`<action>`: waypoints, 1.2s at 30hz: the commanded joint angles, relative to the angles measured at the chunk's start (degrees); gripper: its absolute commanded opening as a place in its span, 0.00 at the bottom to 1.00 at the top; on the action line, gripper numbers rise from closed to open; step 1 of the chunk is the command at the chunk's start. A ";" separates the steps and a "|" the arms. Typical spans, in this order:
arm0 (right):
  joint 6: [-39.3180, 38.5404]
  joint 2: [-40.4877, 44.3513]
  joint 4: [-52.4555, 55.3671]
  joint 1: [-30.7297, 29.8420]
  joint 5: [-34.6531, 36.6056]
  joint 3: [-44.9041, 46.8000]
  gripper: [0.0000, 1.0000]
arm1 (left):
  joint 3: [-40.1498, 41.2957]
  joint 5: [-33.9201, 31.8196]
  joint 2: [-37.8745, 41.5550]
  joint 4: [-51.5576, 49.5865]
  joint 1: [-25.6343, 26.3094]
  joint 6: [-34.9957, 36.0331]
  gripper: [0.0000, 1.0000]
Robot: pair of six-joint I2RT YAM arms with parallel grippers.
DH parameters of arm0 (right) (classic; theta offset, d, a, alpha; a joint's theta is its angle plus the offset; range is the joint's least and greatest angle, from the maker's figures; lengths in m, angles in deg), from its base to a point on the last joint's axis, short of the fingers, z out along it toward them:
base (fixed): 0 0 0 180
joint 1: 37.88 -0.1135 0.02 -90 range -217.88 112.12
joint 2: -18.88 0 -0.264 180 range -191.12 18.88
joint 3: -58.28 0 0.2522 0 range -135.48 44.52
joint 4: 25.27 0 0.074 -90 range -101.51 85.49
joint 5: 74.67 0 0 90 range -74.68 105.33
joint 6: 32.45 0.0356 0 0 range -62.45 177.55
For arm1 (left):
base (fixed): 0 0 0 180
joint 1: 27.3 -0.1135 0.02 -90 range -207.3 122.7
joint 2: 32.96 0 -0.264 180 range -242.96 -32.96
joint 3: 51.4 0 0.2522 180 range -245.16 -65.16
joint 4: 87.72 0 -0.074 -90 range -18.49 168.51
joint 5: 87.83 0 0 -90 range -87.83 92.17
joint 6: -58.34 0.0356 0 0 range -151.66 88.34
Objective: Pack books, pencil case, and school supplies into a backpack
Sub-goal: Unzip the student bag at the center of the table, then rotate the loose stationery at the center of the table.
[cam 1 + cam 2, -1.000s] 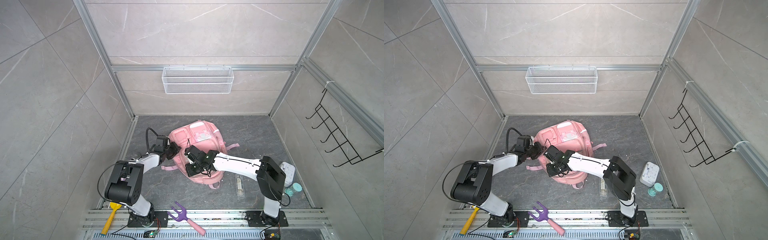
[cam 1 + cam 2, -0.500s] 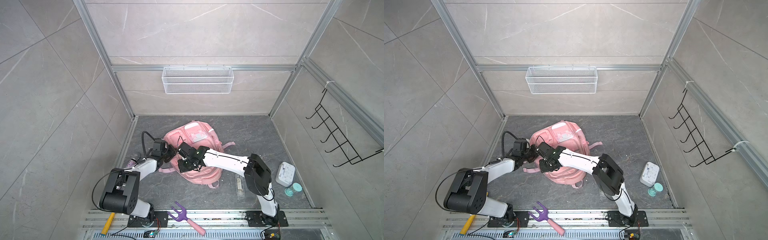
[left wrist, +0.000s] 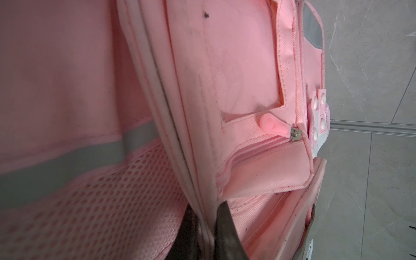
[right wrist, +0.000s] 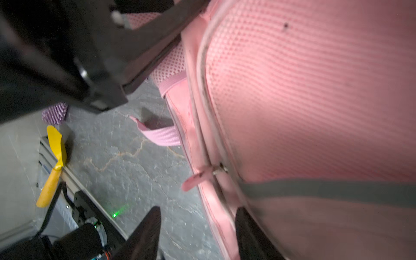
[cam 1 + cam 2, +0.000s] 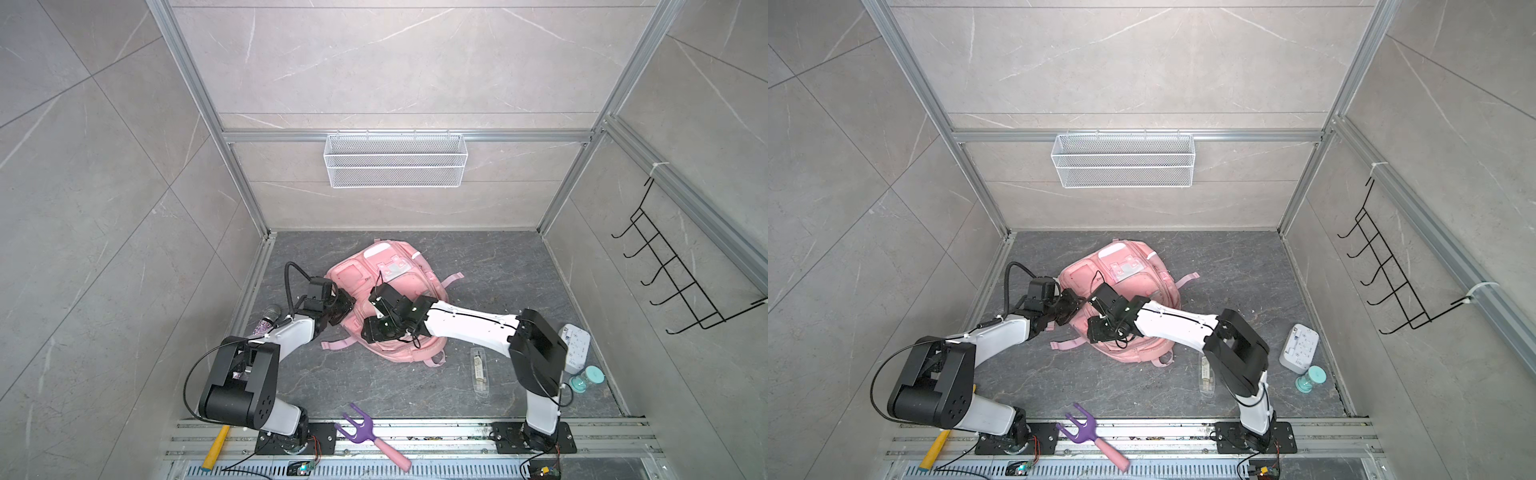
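Lying on the dark stone floor [image 5: 374, 386] near the middle of the cell, the backpack [image 5: 390, 266] shows its front pockets facing up in both top views. The left gripper [image 3: 206, 209] is clenched on the backpack: in the left wrist view its two dark fingers [image 3: 225, 227] pinch the whitish piping [image 3: 180, 157] that runs along the bag's side edge, next to a mesh panel. The right gripper [image 4: 198, 213] is released. In the right wrist view its fingers stand well apart and grasp nothing; one lies against the backpack's side seam, the other hangs over bare floor. A pink zipper pull [image 4: 195, 177] juts from that seam just beyond the fingertips and touches neither one. In a top view both grippers meet at the bag's left side. The school supplies [image 5: 479, 370] lie flat on the floor, apart from the backpack and just beside the right arm's lower link.
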 commanded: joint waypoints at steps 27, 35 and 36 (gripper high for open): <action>-6.93 34.93 11.45 18.77 8.58 27.25 0.80 | -17.96 -13.54 8.96 -34.89 10.05 17.78 0.70; -5.67 41.37 12.77 28.11 3.66 34.14 0.81 | -28.86 -17.22 -0.02 -39.18 25.34 19.88 0.70; -5.69 42.00 13.07 29.18 2.89 34.80 0.81 | -30.28 -17.65 -1.72 -39.49 27.30 20.21 0.70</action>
